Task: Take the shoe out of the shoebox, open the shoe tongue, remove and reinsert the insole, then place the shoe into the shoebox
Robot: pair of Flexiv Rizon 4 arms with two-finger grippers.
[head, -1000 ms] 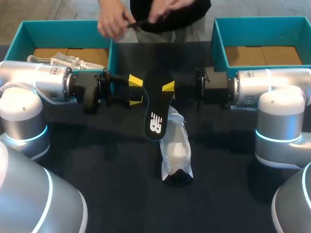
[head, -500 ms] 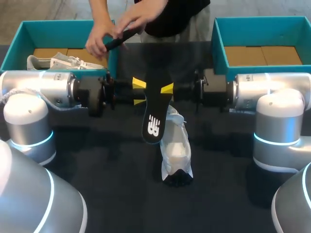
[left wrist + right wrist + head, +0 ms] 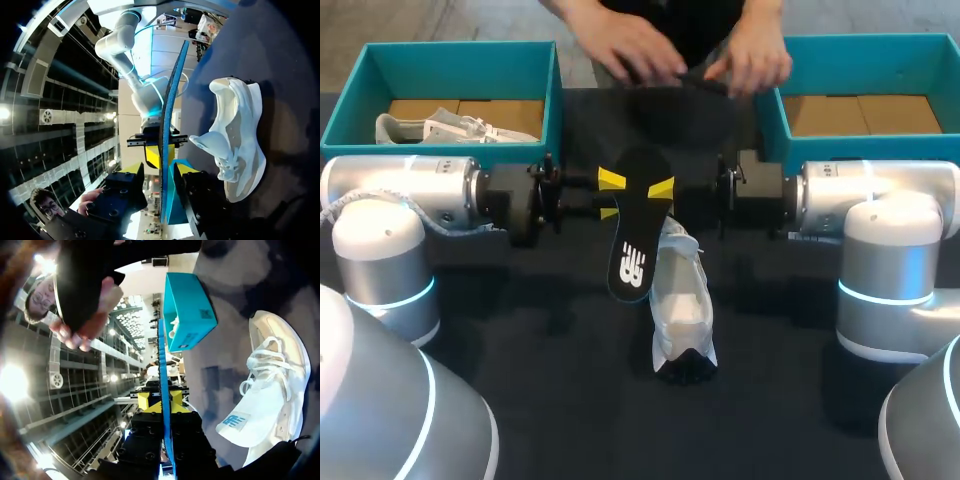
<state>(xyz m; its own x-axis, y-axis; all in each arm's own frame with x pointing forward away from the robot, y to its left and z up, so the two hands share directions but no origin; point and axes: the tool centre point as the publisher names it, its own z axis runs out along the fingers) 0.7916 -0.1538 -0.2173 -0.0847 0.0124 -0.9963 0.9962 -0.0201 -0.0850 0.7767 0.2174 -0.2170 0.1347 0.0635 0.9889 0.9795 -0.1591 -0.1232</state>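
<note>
Insole (image 3: 636, 235) upright; shoe (image 3: 682, 310) beside, hand (image 3: 638, 52) beyond.

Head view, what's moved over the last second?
The person's hands swept from beside the left shoebox across to the right shoebox. The left gripper edged toward the middle, and the insole drifted slightly to the robot's left. The right gripper stayed shut on the insole; the white shoe on the table did not move.

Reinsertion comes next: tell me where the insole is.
Head view, mid-table: the insole hangs in the right gripper above the white shoe, left gripper alongside.
</note>
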